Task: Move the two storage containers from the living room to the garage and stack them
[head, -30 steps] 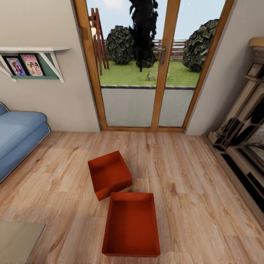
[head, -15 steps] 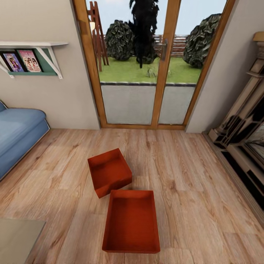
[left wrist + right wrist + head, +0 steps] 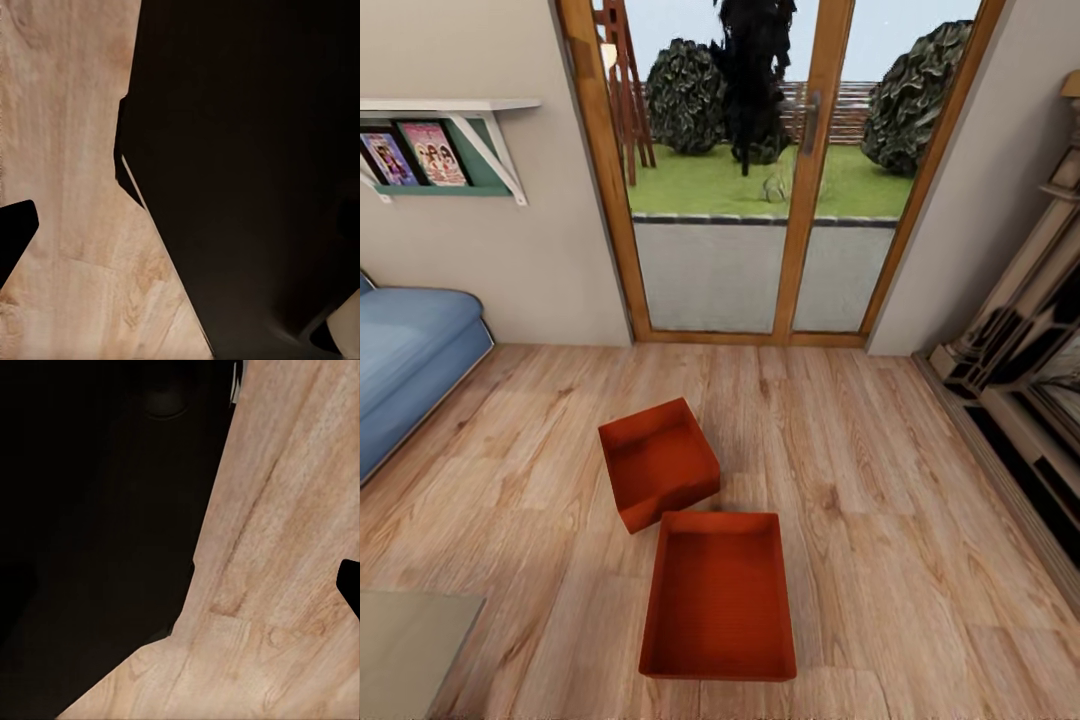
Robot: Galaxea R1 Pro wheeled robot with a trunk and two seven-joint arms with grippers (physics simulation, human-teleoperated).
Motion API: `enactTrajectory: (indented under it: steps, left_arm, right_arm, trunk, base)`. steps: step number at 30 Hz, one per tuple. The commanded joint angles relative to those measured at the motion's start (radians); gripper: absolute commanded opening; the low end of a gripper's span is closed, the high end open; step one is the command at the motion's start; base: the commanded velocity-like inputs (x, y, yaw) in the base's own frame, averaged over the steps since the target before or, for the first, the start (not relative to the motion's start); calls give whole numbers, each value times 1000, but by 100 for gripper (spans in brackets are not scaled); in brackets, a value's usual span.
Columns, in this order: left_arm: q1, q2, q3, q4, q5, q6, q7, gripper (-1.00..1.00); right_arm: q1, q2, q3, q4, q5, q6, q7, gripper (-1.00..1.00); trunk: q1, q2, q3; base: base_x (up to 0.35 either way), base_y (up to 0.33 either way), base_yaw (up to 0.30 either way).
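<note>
Two red-orange open-top storage containers lie on the living room's light wood floor (image 3: 890, 480) in the head view. The farther one (image 3: 658, 462) is turned at an angle. The nearer one (image 3: 720, 595) lies lengthwise, its far rim almost touching the other's near corner. Both are empty. A dark fingertip (image 3: 11, 232) of my left gripper sits at the edge of the left wrist view over bare planks. Another dark fingertip (image 3: 351, 585), of my right gripper, sits at the edge of the right wrist view. Nothing is held between either pair of fingers.
A blue sofa (image 3: 405, 360) stands at the left, and a glass coffee table corner (image 3: 410, 650) shows at the lower left. Wood-framed glass doors (image 3: 760, 200) face the garden. A wall shelf (image 3: 440, 150) holds pictures. A cream ornate fireplace lines the right wall.
The whole head view has shifted a little, so the camera moved. The containers keep their places on the floor relative to each other.
</note>
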Motion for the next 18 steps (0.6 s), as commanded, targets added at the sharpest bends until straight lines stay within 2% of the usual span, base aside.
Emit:
enactTrajectory:
  steps: [1, 18]
  left_arm:
    - [0, 1, 5, 0, 1, -2, 0, 100]
    - [0, 0, 5, -2, 1, -2, -1, 100]
  right_arm:
    - [-1, 0, 8, 3, -9, -6, -1, 100]
    - [-1, 0, 8, 3, -10, -10, -1, 100]
  trunk:
    - [0, 0, -2]
    - [0, 0, -30]
  base:
    - [0, 0, 0]
    - [0, 0, 0]
